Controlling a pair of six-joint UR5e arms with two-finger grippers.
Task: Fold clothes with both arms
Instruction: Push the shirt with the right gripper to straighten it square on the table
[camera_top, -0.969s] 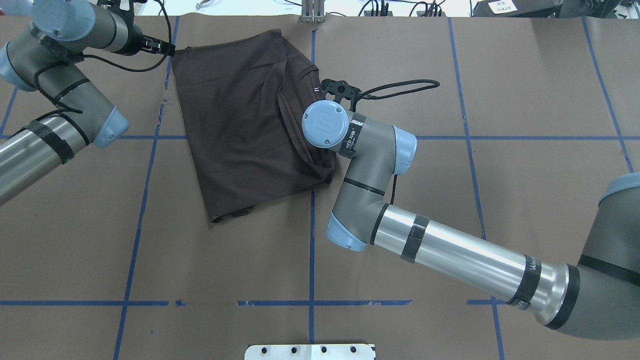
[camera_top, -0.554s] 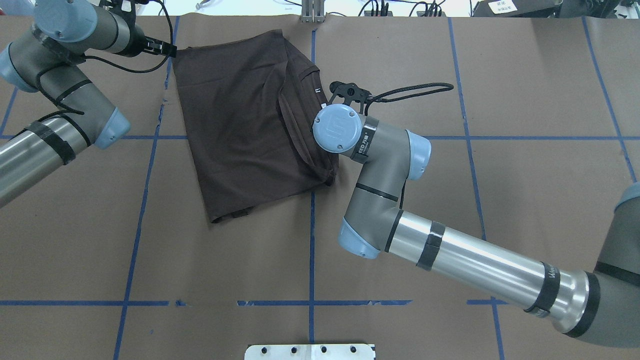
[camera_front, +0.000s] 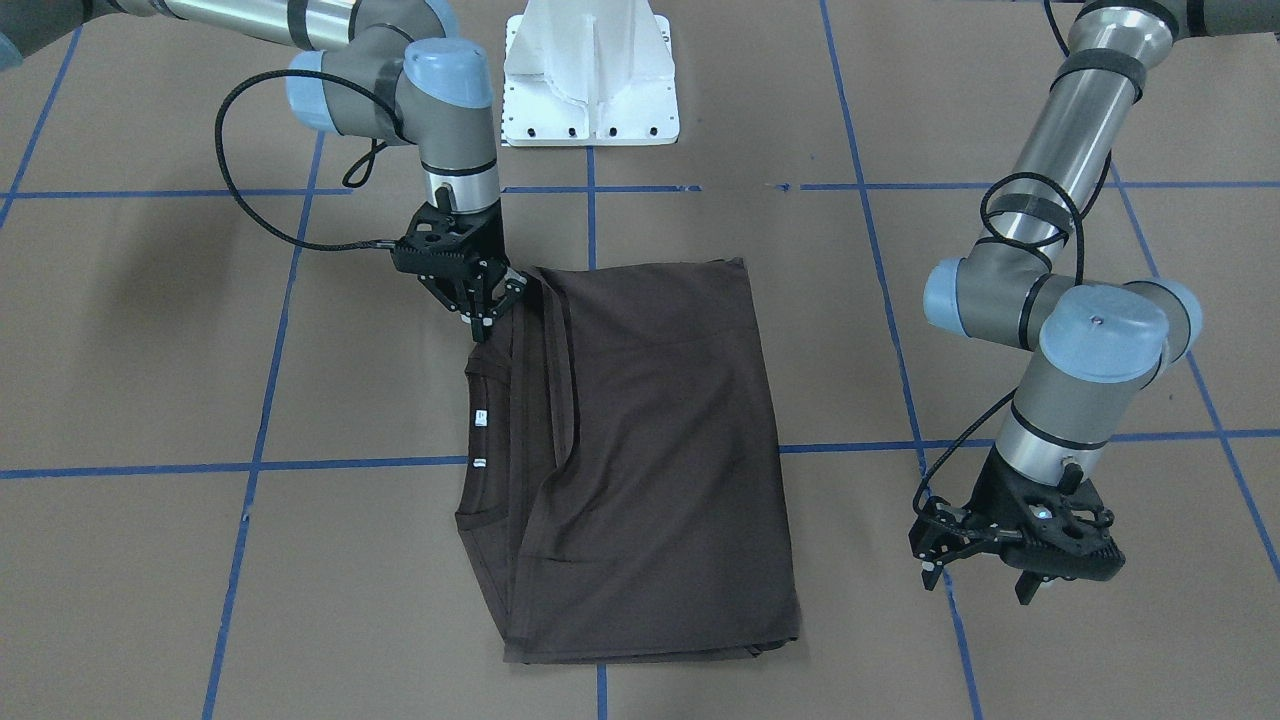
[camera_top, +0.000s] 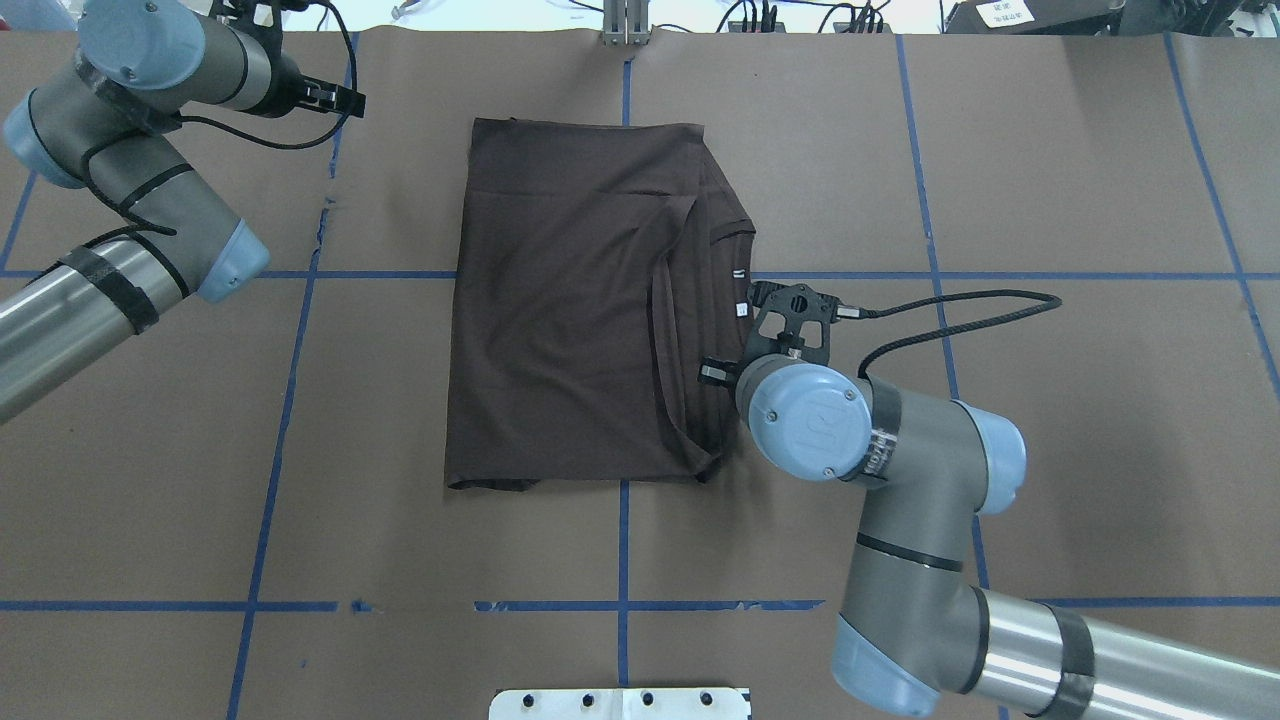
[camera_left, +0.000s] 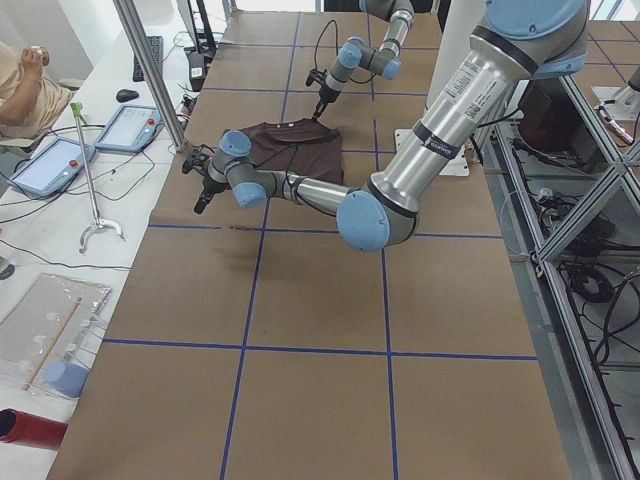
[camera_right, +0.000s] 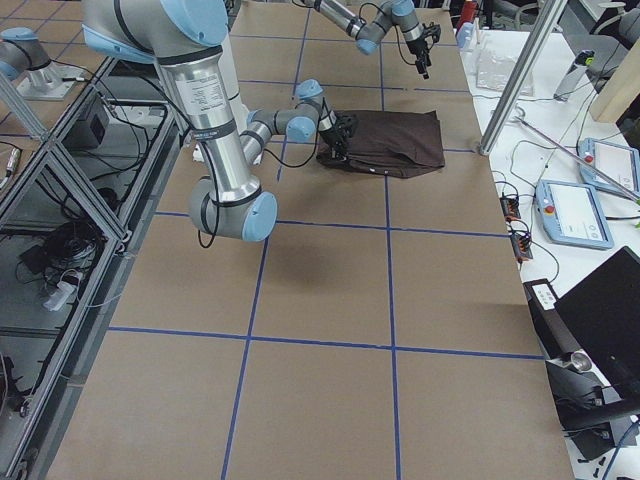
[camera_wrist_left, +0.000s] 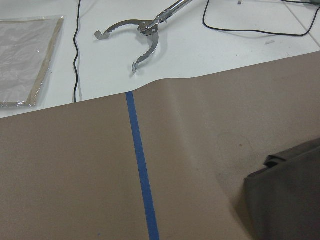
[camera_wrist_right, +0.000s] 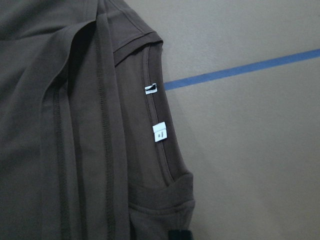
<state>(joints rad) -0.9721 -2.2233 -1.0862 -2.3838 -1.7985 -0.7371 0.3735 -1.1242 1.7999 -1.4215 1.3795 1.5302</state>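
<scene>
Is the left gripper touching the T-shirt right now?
Apart. The overhead view shows the left gripper over bare table paper, with a plain gap to the T-shirt. The front-facing view shows the same gap.

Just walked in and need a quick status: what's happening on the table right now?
A brown T-shirt lies folded into a rough rectangle in the middle of the table. The right gripper is down at the shirt's edge on the side where the collar is, towards the corner nearer the robot. I can't tell whether it is pinching the cloth. The left gripper hangs open above bare table on the shirt's other side, apart from it and holding nothing.
</scene>
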